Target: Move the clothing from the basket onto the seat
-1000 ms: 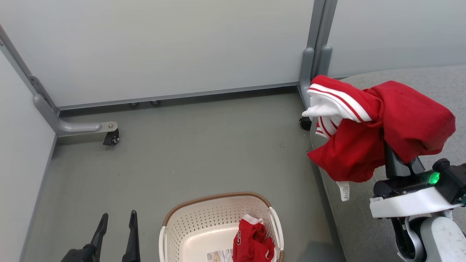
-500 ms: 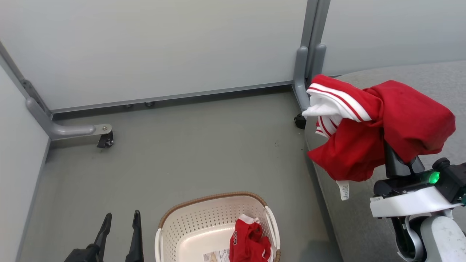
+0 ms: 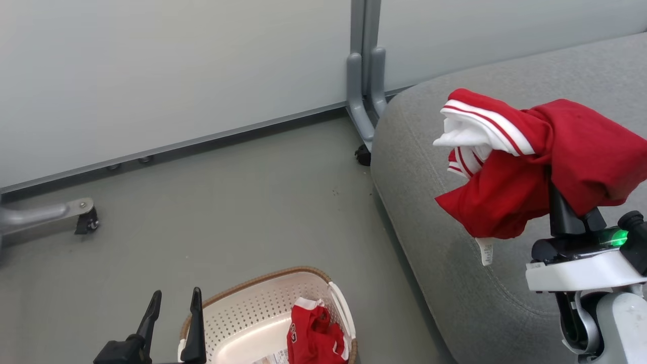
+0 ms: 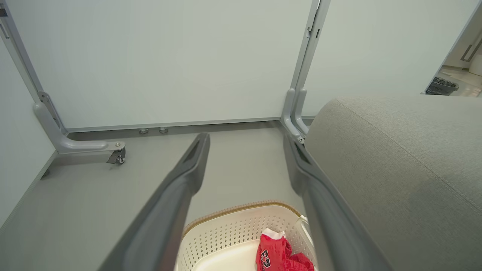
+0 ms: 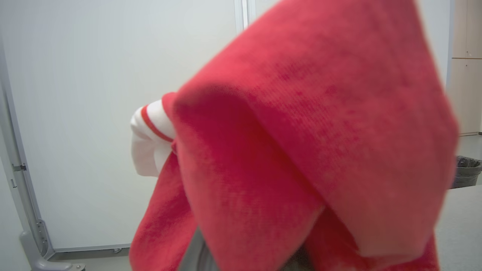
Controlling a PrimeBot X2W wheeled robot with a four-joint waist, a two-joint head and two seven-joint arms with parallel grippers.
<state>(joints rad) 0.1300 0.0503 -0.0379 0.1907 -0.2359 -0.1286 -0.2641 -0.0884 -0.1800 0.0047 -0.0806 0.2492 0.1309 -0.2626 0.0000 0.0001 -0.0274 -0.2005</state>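
- A grey floor runs up to pale partition panels; a grey partition foot on a caster stands at the left.
- The right fingers are closed, with their tips buried in a red garment with white striped trim. It drapes over them in a bunched hood, lifted clear.
- A white tag dangles from its lower edge.
- Below this garment lies the grey woven seat, a broad cushion with a rounded corner; the cloth hangs above it, apart from the fabric.
- The left fingers are spread wide with nothing between them, poised over the floor at the basket's left rim.
- The cream perforated basket with a brown rim sits on the floor beside the seat's left edge.
- A second red garment with a printed number lies crumpled inside it, against the wall nearest the seat.
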